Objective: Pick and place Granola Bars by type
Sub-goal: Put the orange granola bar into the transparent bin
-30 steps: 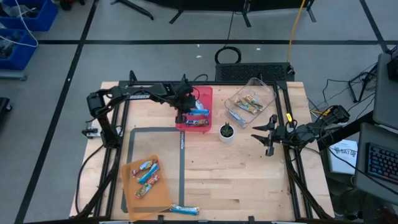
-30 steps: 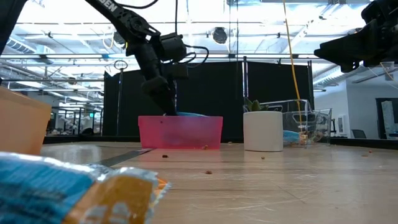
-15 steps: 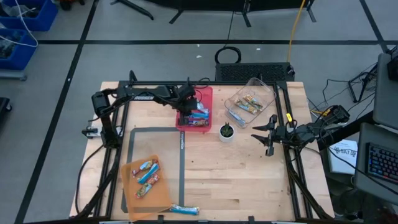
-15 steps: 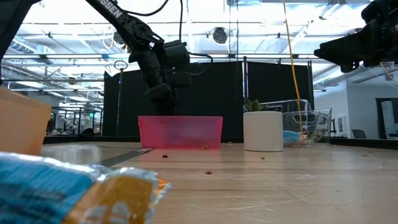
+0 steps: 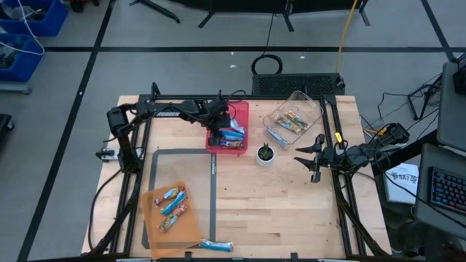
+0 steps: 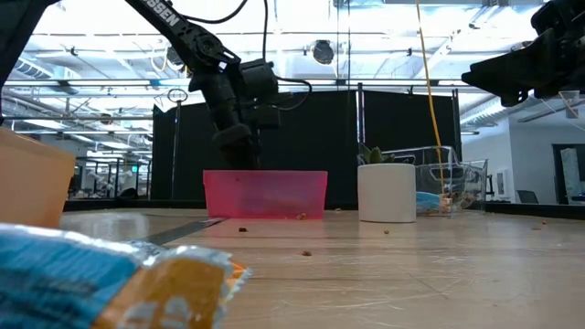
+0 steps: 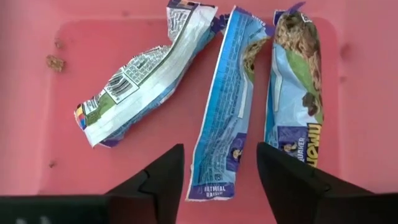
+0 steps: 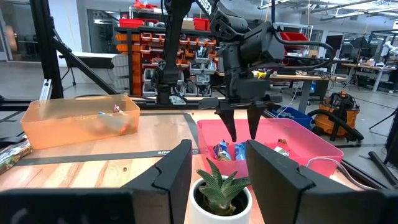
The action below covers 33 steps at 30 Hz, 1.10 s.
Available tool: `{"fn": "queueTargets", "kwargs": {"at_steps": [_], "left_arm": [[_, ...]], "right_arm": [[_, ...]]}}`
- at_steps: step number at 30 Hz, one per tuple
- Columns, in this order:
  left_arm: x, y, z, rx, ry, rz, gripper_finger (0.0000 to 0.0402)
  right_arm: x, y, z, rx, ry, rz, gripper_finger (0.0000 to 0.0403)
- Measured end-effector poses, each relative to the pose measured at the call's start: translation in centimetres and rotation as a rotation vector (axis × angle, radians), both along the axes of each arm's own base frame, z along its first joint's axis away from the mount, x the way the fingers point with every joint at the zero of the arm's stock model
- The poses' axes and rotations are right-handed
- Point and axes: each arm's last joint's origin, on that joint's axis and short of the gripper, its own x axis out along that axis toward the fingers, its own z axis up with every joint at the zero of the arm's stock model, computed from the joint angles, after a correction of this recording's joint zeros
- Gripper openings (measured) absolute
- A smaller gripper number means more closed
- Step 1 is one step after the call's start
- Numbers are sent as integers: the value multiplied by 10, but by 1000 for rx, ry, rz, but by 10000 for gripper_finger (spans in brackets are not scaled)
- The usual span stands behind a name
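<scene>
My left gripper [image 5: 218, 129] hovers open over the pink tray [image 5: 231, 127] at the table's far middle. Three blue-wrapped granola bars lie flat on that tray's floor; the middle one [image 7: 224, 112] is straight below the gap between my fingers [image 7: 221, 180]. More bars lie in the orange tray [image 5: 171, 211] at the near left and in the clear tub [image 5: 293, 120] at the far right. One blue bar [image 5: 215, 245] lies on the table by the near edge. My right gripper [image 5: 314, 156] waits open above the table's right side.
A small green plant in a white cup [image 5: 265, 154] stands between the pink tray and my right gripper. A dark taped rectangle [image 5: 212, 189] marks the wood beside the orange tray. Bare wood lies in the table's middle and near right.
My left gripper has come down a little over the pink tray and opened. The blue bar it held above the tray's rim has dropped and now lies flat in the tray. My right gripper has kept still.
</scene>
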Motion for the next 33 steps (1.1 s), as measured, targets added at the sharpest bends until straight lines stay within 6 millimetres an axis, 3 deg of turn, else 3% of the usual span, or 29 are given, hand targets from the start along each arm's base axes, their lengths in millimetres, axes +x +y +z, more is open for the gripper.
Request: {"fn": "queueTargets", "kwargs": {"at_steps": [8, 21, 33], "left_arm": [[-5, -2, 7, 2, 15, 1, 231], [-31, -15, 85, 113, -198, -16, 237], [-58, -67, 126, 14, -235, -93, 237]], "right_arm": [[0, 0, 0, 0, 0, 0, 142], [0, 0, 0, 0, 0, 0, 142], [0, 0, 0, 0, 0, 0, 142]]}}
